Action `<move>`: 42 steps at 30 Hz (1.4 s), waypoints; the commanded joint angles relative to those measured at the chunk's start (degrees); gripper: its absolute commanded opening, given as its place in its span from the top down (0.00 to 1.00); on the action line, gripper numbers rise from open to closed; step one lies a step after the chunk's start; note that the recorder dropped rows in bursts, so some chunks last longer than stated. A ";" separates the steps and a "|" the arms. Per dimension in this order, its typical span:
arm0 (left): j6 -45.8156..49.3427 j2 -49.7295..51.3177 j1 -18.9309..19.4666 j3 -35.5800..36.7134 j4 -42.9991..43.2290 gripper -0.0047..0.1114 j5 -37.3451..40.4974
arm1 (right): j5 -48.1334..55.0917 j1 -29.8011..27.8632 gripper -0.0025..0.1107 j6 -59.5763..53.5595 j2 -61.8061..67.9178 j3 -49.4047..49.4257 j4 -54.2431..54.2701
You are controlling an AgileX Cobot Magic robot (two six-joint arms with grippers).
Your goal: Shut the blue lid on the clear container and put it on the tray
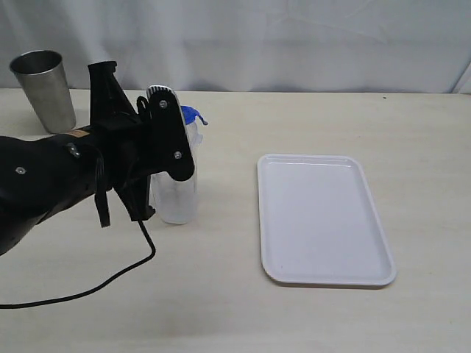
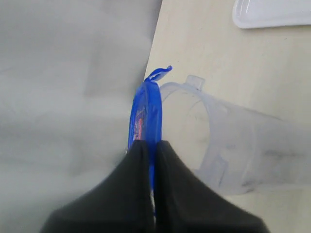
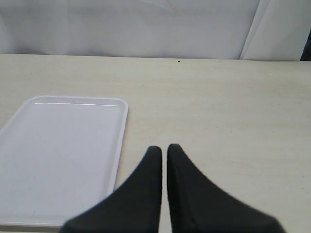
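The task is judged to be at its first step. The small, bright blue plastic lid (image 2: 146,109) is clamped by its edge between the fingers of the left pincer (image 2: 151,145). It is not yet seated, being seen edge-on beside the open mouth of the tall, narrow, translucent plastic container (image 2: 243,141). The container is stood upright on the pale bench (image 1: 221,309), to the left of the flat white rectangular plastic tray (image 1: 324,220) and apart from it, with the left arm close against it in the exterior view. Nothing is seen inside the container through its mouth and walls (a faint mark on its side is taken for a printed label), and nothing is carried on the tray. A grey stainless steel cup (image 1: 44,88) is set at the back left of the exterior view; its inside cannot be seen. The right pincer (image 3: 164,148) is shown with its fingers together on nothing, held above the bench just beside the tray's edge. Left to be done, by this judgement: the lid must be pressed down and snapped shut, and the closed container lifted and set on the tray.
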 commanded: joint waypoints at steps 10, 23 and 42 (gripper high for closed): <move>1.76 -2.41 -0.18 0.16 -1.59 0.96 5.93 | -0.01 0.08 0.94 -0.02 -0.32 0.19 0.04; 1.76 -2.41 -0.07 2.29 -5.10 0.96 3.82 | -0.01 0.08 0.94 -0.02 -0.32 0.19 0.04; 1.76 -4.81 -0.07 2.41 -4.90 0.96 3.76 | -0.01 0.08 0.94 -0.02 -0.32 0.19 0.04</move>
